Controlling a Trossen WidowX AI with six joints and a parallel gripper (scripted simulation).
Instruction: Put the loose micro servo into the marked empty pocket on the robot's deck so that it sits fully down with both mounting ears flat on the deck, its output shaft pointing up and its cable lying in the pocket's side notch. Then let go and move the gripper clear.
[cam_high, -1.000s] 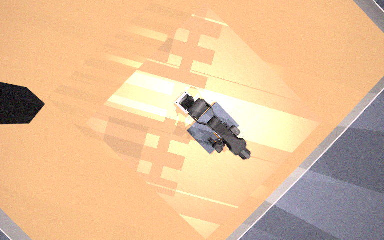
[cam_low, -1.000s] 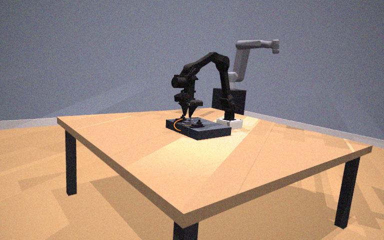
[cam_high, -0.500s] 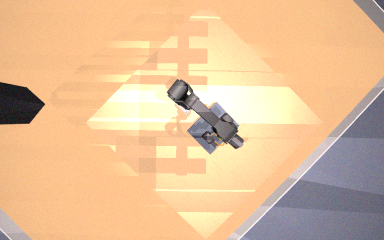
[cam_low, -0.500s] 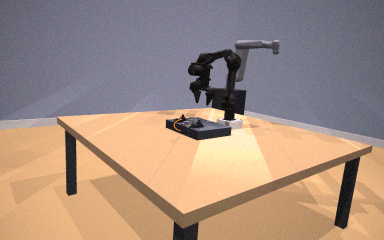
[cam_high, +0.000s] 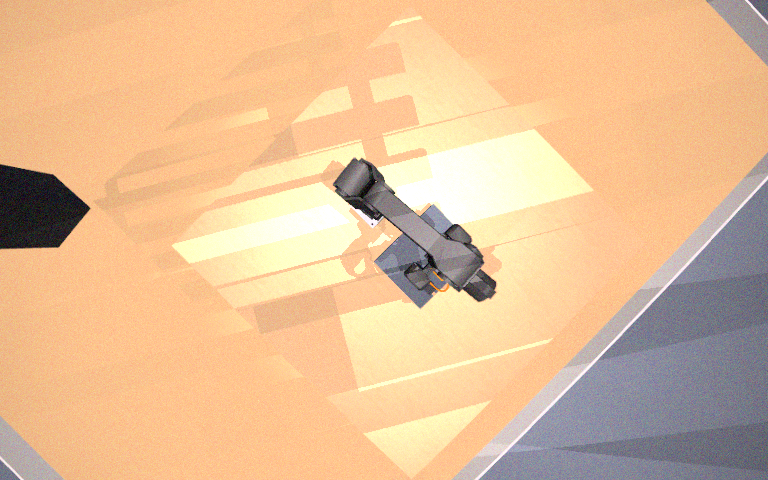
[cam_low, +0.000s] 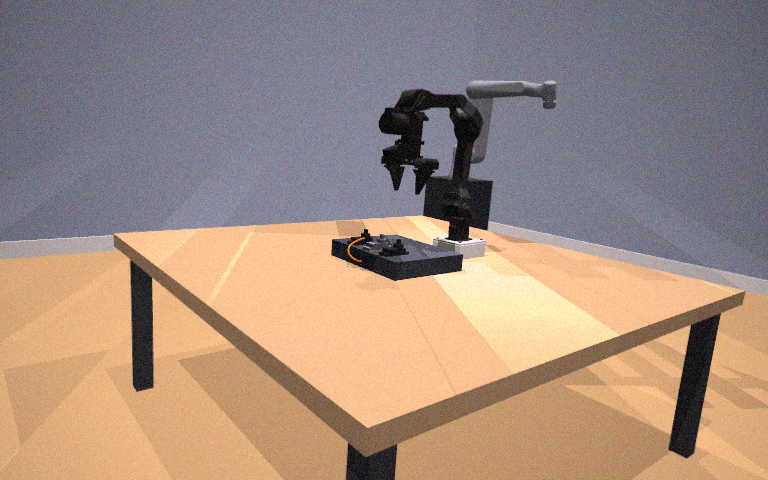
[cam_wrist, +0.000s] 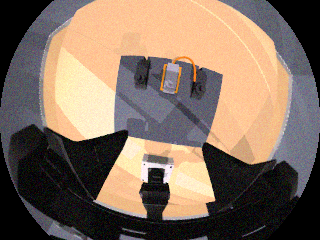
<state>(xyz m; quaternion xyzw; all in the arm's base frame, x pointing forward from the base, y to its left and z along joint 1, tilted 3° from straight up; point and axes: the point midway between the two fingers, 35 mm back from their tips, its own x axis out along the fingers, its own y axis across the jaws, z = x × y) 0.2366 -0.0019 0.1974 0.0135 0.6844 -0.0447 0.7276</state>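
The grey micro servo (cam_wrist: 171, 82) (cam_low: 369, 246) is in the orange-outlined pocket of the dark deck (cam_wrist: 132, 112) (cam_low: 430, 266) (cam_high: 398, 255), lengthwise with the outline in the wrist view. Its orange cable (cam_wrist: 185, 57) (cam_low: 349, 249) (cam_high: 440, 290) leaves its end at the deck's edge and loops round towards the right black servo. The views are too coarse to tell whether both ears lie flat, the shaft points straight up, or the cable lies in the notch. My gripper (cam_wrist: 167, 140) (cam_low: 407, 191) is wide open and empty, well above the deck, its fingers clear of the servo.
Two black servos (cam_wrist: 141, 75) (cam_wrist: 198, 87) stand on the deck on either side of the pocket. My arm's white base (cam_low: 475, 249) (cam_wrist: 146, 172) is close to the deck. A grey second arm (cam_low: 498, 88) stands on a dark pedestal (cam_low: 483, 200) behind the wooden table (cam_low: 317, 322).
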